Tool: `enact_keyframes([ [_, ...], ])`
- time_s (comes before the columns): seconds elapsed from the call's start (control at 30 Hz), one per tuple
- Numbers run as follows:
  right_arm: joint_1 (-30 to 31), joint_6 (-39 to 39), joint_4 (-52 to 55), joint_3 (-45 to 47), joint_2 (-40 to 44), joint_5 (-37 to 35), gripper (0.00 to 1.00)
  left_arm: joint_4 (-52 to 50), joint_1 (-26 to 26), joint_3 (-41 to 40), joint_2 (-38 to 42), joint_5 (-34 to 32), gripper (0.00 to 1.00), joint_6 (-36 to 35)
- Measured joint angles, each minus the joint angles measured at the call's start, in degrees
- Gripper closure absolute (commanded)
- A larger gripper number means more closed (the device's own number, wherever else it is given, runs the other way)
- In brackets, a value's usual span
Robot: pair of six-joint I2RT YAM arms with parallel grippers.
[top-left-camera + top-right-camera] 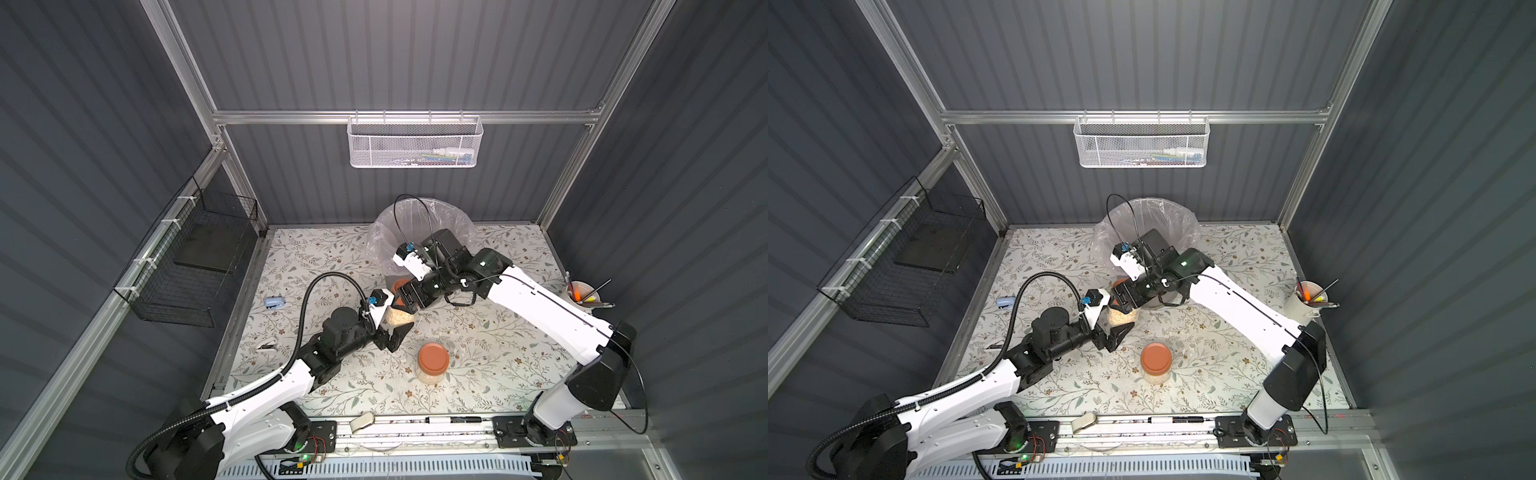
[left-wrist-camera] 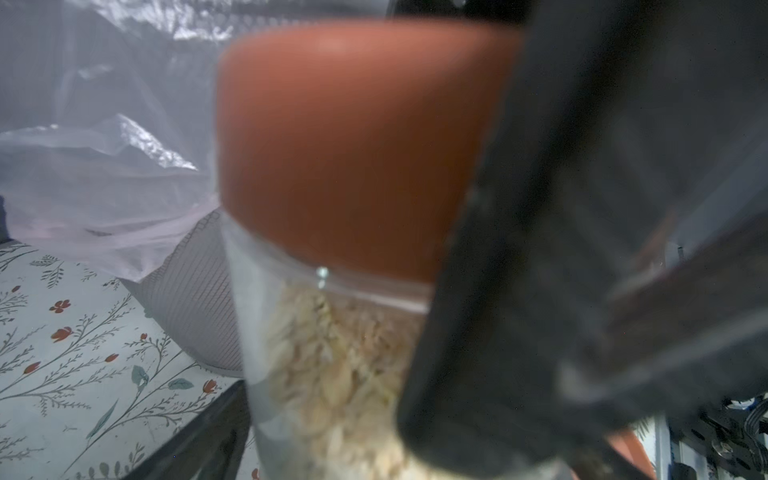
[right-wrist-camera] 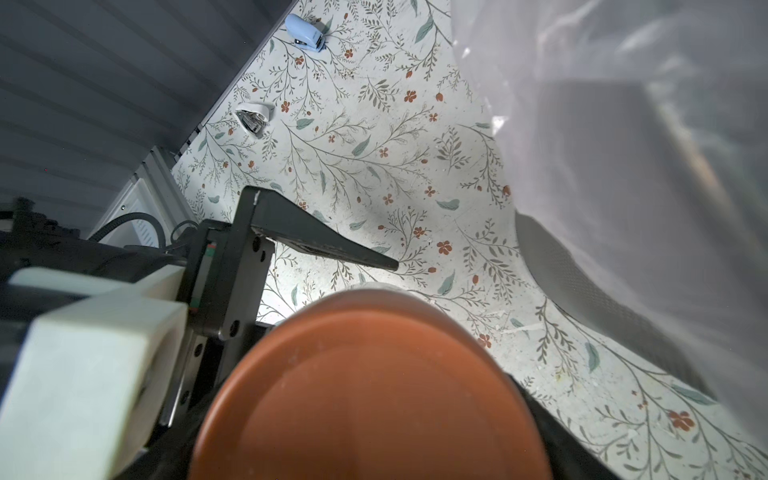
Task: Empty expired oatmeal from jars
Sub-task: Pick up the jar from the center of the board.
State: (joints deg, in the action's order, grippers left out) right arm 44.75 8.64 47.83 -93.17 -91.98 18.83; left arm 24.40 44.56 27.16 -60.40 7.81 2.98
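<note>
A clear jar (image 1: 400, 316) of pale oatmeal (image 2: 340, 374) is held off the table beside the bin, and my left gripper (image 1: 395, 323) is shut on its body. Its terracotta lid (image 3: 374, 395) is on. My right gripper (image 1: 406, 296) reaches in from the bin side and is shut on that lid, one dark finger (image 2: 519, 291) pressed against the lid's side. In both top views a second lidded jar (image 1: 433, 362) (image 1: 1155, 362) with oatmeal stands upright on the table, nearer the front and untouched.
A grey bin (image 2: 195, 316) with a clear liner (image 1: 415, 216) stands just behind the held jar. A white cup with pens (image 1: 582, 293) is at the right edge, a blue stapler (image 1: 274, 302) and a staple remover (image 1: 268, 345) at the left, and a marker (image 1: 451, 420) on the front rail.
</note>
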Motion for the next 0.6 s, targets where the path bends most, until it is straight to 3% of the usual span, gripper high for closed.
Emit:
enact_keyframes([
  [0.6, -3.15, 5.31, -1.99, 0.74, 4.37, 6.08, 0.43, 5.55, 0.00, 1.55, -2.56, 2.12, 0.03, -0.94],
])
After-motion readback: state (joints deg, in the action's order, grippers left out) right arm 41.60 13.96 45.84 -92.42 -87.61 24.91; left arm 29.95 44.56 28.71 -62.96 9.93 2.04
